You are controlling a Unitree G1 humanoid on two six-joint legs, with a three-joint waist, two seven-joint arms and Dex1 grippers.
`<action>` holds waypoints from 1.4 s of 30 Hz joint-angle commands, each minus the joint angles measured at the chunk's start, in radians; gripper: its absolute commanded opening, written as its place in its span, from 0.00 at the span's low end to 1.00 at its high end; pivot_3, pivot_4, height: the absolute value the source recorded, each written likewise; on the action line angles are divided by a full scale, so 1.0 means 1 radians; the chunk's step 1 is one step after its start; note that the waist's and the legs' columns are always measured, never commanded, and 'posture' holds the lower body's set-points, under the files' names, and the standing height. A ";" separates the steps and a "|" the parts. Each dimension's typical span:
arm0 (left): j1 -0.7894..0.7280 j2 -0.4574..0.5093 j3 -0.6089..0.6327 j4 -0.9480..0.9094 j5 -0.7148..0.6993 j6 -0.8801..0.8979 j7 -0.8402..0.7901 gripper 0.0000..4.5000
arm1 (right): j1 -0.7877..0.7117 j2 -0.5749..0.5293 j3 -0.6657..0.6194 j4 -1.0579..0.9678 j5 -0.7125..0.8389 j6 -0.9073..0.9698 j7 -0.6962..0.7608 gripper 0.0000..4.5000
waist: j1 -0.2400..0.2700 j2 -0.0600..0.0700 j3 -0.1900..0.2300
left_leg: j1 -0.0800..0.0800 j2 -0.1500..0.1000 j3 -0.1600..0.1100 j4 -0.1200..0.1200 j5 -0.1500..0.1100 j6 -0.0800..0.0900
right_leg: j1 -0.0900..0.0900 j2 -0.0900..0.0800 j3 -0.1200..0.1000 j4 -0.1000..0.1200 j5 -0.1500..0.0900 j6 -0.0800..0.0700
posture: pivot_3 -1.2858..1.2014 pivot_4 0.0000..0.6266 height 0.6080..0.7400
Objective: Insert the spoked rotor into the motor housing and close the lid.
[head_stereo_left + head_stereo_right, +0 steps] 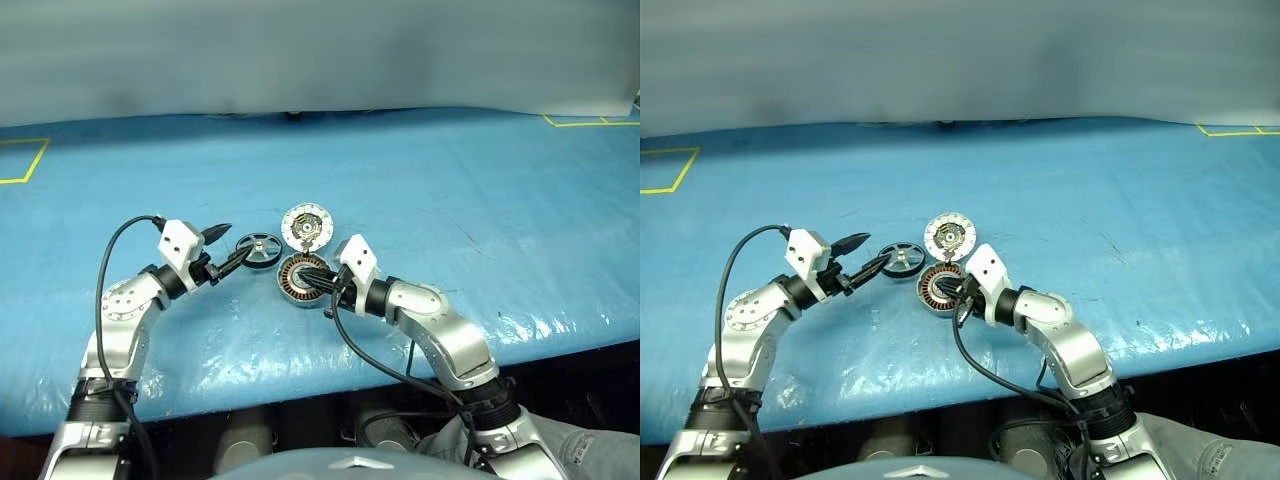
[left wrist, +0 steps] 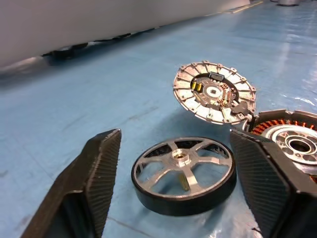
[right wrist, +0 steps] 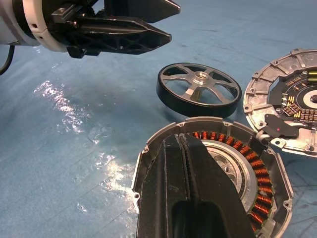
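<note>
Your blue table (image 1: 480, 190) carries all three parts close together near its front edge. Largest is the motor housing (image 1: 297, 281), copper windings up, with the lid (image 1: 305, 226) touching its far rim and propped at a tilt, dark and gold parts showing. Just to the housing's left the spoked rotor (image 1: 258, 247) lies flat on the sheet, apart from both.

Your right gripper (image 3: 182, 148) has its fingers pressed together, nothing between them, resting over the housing's near rim; whether it presses on it I can't quite tell. Your left gripper (image 2: 173, 173) stands part-spread, one finger either side of the rotor and clear of it, so the wheel is not yet held.

Watch the pinch: the rotor's ring is smooth and low, so closing high or off-centre could squirt it across the slick sheet. The housing also sits close by; lower the rotor before clearing it and you'll jam or tilt the wheel. A knock could drop the propped lid onto the open cup.
</note>
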 commanded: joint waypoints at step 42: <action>-0.465 0.218 -0.308 0.388 0.344 0.145 -0.376 0.51 | 0.019 0.029 0.022 0.044 -0.052 -0.112 -0.062 0.00 | 0.001 -0.001 0.000 | -0.002 -0.001 0.000 0.002 0.001 -0.001 | -0.001 0.002 0.002 0.001 0.000 0.001 | 0.52 0.24 1.00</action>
